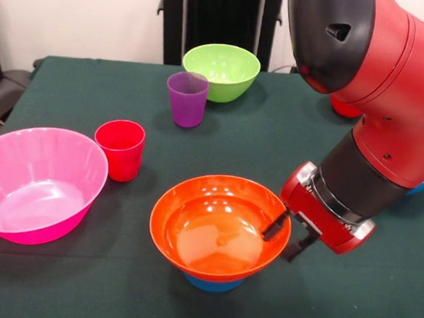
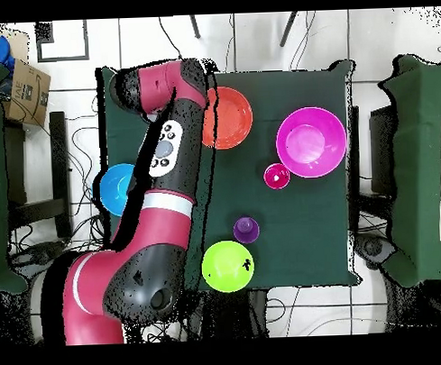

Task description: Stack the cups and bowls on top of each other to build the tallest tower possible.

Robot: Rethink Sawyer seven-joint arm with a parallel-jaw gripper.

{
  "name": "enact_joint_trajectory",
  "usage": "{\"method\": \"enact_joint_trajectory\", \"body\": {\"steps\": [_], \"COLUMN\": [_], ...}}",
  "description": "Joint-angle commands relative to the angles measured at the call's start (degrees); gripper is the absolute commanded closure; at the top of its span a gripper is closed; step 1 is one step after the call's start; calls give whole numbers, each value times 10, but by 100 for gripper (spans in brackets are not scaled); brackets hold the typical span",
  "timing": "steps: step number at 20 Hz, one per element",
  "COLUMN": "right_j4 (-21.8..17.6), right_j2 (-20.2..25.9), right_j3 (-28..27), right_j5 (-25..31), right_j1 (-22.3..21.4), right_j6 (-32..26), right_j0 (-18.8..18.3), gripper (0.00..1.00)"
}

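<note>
My gripper (image 1: 288, 238) straddled the orange bowl (image 1: 218, 228) rim.
Narrow fingers; bowl mouth-up on a blue bowl (image 1: 213, 283); open table (image 1: 65, 280) nearby.

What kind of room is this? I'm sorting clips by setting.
Probably a robotics lab: a robot arm at a green-clothed table, toy-bright plastic bowls, cables on a tiled floor.

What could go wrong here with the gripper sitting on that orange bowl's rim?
The orange bowl sits on a much narrower blue bowl, so a push from the gripper at its rim could tip or slide it off. The arm's wide elbow hangs over the table's edge, near the large blue bowl.
</note>
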Motion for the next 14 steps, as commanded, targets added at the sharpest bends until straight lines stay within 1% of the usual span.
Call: {"method": "enact_joint_trajectory", "body": {"steps": [1, 8, 12, 14], "right_j4": [-24, -21, -18, -16], "right_j2": [61, 61, 65, 71], "right_j3": [59, 56, 60, 68], "right_j5": [-49, -49, -47, -46], "right_j1": [12, 16, 11, 2], "right_j6": [7, 8, 2, -8], "right_j0": [8, 7, 7, 6], "gripper": [0, 0, 0, 0]}}
